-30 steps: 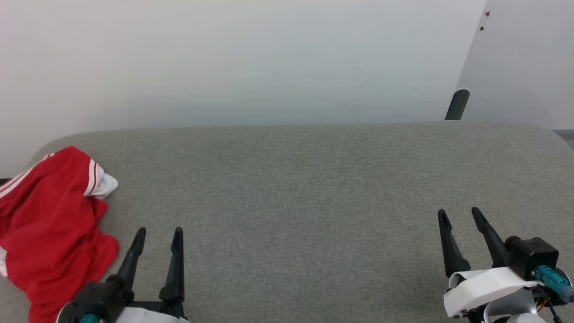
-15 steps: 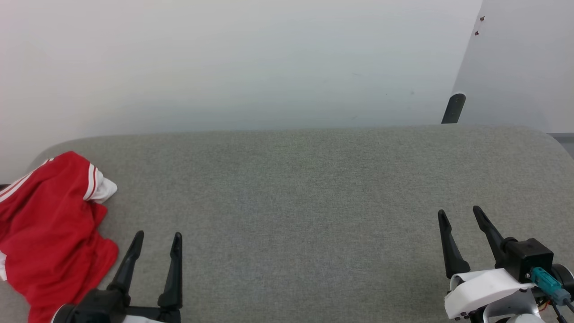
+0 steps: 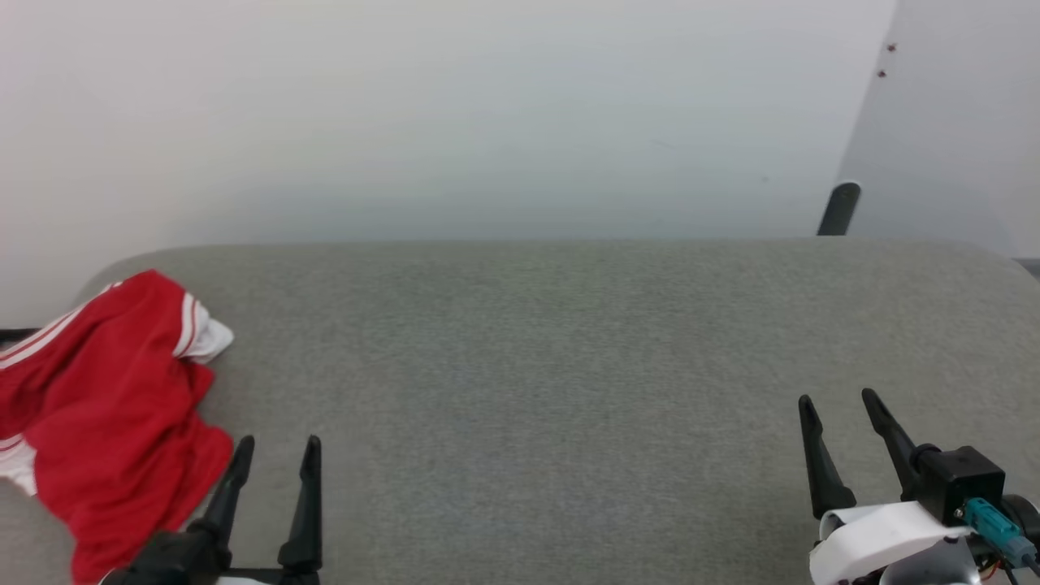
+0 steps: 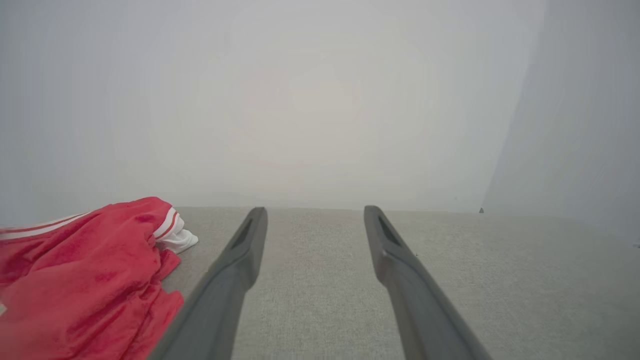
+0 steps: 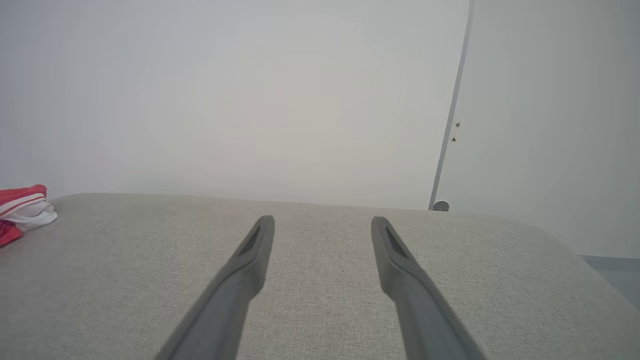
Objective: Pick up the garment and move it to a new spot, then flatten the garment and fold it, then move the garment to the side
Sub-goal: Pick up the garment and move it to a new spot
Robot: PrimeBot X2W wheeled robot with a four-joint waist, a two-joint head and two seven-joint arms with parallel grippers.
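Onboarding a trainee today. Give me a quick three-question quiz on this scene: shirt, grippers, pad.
1. True or false: the shirt lies flat and folded.
2. Which is nearer the shirt? A) left gripper B) right gripper C) both equally near
3. Fill in: the fingers of both grippers stand ____.

Key
1. False: it lies crumpled at the left end of the pad.
2. A
3. open, with nothing between them
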